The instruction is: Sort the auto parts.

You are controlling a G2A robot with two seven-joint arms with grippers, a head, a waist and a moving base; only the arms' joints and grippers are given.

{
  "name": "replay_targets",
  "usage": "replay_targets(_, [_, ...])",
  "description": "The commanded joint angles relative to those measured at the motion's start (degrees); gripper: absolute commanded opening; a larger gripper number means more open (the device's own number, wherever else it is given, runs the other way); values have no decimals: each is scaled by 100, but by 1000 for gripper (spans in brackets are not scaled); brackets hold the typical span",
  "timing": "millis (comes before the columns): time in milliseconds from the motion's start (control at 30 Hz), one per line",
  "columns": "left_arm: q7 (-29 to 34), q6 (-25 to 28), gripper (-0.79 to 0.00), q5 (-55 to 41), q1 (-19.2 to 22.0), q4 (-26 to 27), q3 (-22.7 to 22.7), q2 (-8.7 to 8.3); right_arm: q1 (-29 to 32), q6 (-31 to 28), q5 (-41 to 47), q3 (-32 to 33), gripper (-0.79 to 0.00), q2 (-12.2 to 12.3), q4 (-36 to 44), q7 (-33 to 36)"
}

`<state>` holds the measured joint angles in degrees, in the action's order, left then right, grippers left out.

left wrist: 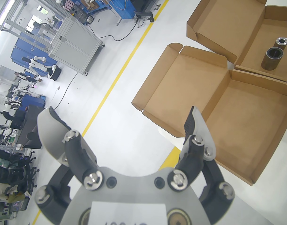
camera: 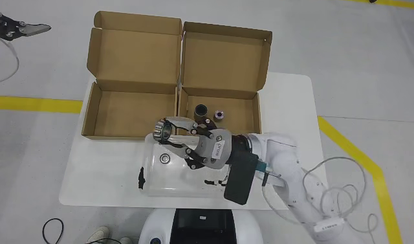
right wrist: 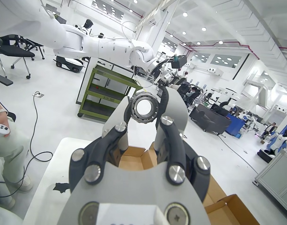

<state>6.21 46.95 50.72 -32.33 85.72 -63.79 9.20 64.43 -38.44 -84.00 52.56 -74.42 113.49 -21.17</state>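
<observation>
up close, the right end effector point(right wrist: 144, 106) is pinched narrow on a ribbed bearing ring point(right wrist: 143, 108), whose open bore faces the wrist camera. from the top view the ring hangs where the clear plastic bin point(camera: 152, 182) meets the front wall of the left cardboard box point(camera: 129, 114); its height above them cannot be told. the arm covers much of the bin's right half, and through the bare part one small round metal piece point(camera: 165, 158) shows, too small to identify. the right cardboard box point(camera: 242, 118) holds a dark sleeve point(camera: 202, 109) and, just beside it, a small silver bushing point(camera: 218, 114). the left end effector point(left wrist: 122, 122) is spread wide and empty, well off the tabletop point(camera: 291, 114), over the floor.
</observation>
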Motion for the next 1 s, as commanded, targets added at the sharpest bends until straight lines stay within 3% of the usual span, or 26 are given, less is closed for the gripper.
replay_targets(0, [0,0,0,0,0,0,0,0,2,13,38,-23,-785,-4,-76,29])
replay_targets(367, [0,0,0,0,0,0,0,0,-47,442,-85,-435,-785,-95,-846,263])
replay_targets(800, [0,0,0,0,0,0,0,0,-555,1352,22,-1191,-785,-421,-1935,1514])
replay_targets(967, [0,0,0,0,0,0,0,0,-899,1439,386,-1440,-785,-603,-2522,1873])
